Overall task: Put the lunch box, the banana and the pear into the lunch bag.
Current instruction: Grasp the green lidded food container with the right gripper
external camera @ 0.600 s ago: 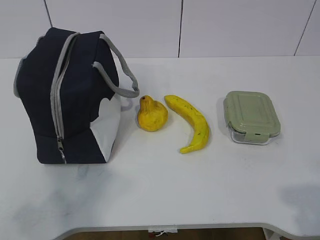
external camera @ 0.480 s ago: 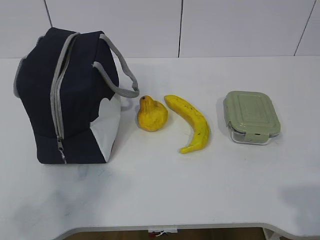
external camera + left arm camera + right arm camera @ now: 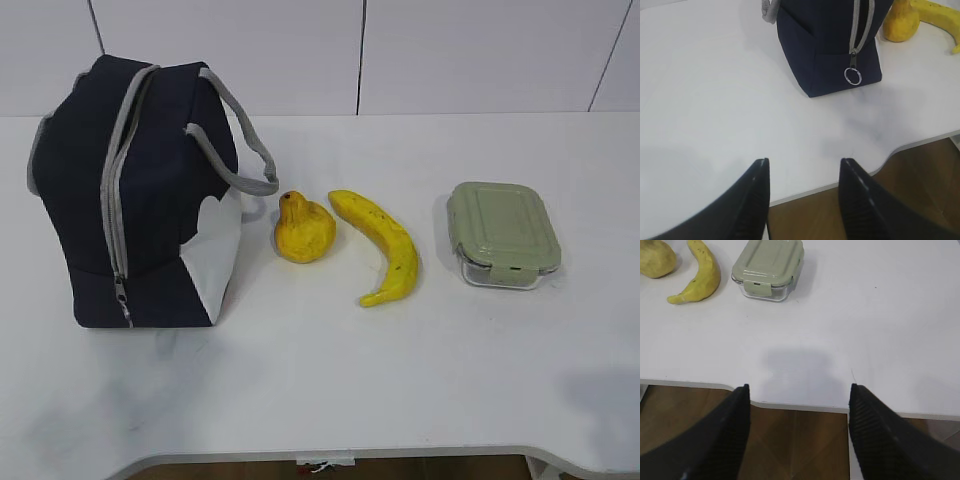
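Two grippers hang over the near edge of the white table point(image 3: 320, 390), both with nothing between their jaws: the left gripper point(image 3: 802, 172) stands moderately apart above the table's scalloped front rim, and the right gripper point(image 3: 799, 395) is spread wider, with brown wood flooring point(image 3: 790, 450) showing below the edge. The tabletop is matte white, bare in front, with faint grey shadows near its front corners. Farther in, four things sit in a row. At the left stands the lunch bag point(image 3: 140, 200), upright, its grey zipper open with the ring pull point(image 3: 852, 75) hanging low on the near end. Just right of the bag lies the pear point(image 3: 304, 231), close beside the banana point(image 3: 385, 247), whose curve bends toward the front. Well apart to the right rests the lunch box point(image 3: 502, 233), its sage-green lid clipped on. Behind the table rises a white panelled wall point(image 3: 460, 55) with dark vertical seams.
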Action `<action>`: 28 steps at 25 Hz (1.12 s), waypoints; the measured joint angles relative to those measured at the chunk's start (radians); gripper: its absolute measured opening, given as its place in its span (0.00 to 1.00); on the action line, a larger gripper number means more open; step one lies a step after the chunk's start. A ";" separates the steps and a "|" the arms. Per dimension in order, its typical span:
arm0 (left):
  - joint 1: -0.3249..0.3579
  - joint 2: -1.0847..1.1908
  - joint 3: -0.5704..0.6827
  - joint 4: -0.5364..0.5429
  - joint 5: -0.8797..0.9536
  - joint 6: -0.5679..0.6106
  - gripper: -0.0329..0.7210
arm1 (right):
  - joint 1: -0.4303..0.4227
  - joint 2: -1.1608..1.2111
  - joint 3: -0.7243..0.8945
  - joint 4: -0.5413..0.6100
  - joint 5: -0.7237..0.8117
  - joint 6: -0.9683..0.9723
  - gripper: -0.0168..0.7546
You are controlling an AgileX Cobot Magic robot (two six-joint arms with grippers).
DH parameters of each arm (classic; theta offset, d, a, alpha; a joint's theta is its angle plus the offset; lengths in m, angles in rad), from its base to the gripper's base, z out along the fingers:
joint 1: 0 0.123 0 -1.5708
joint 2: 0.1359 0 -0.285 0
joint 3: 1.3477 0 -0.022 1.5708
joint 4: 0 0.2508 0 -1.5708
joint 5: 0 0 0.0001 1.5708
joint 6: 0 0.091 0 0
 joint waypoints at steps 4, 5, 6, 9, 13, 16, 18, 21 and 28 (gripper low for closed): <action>0.000 0.000 0.000 0.000 0.000 0.000 0.49 | 0.000 0.000 -0.002 0.002 0.000 0.031 0.67; 0.000 0.000 0.000 0.000 0.000 0.000 0.49 | 0.000 0.000 -0.004 0.002 0.000 0.035 0.67; 0.000 0.000 0.000 0.000 0.000 0.000 0.49 | 0.000 0.002 -0.006 0.004 0.000 0.037 0.67; 0.000 0.000 0.000 0.000 0.000 0.000 0.49 | 0.000 0.033 -0.025 0.004 0.000 0.041 0.67; 0.000 0.000 0.000 0.000 0.000 0.000 0.49 | 0.000 0.111 -0.052 0.005 -0.002 0.041 0.67; 0.000 0.000 0.000 0.000 0.000 0.000 0.47 | 0.000 0.183 -0.061 0.005 -0.029 0.043 0.67; 0.000 0.000 0.000 0.000 0.000 0.000 0.45 | 0.000 0.231 -0.062 0.005 -0.054 0.043 0.67; 0.000 0.000 0.000 0.000 0.000 0.000 0.44 | 0.000 0.309 -0.062 0.005 -0.086 0.043 0.67; 0.000 0.000 0.000 0.000 0.000 -0.002 0.42 | 0.000 0.449 -0.062 0.087 -0.207 0.045 0.67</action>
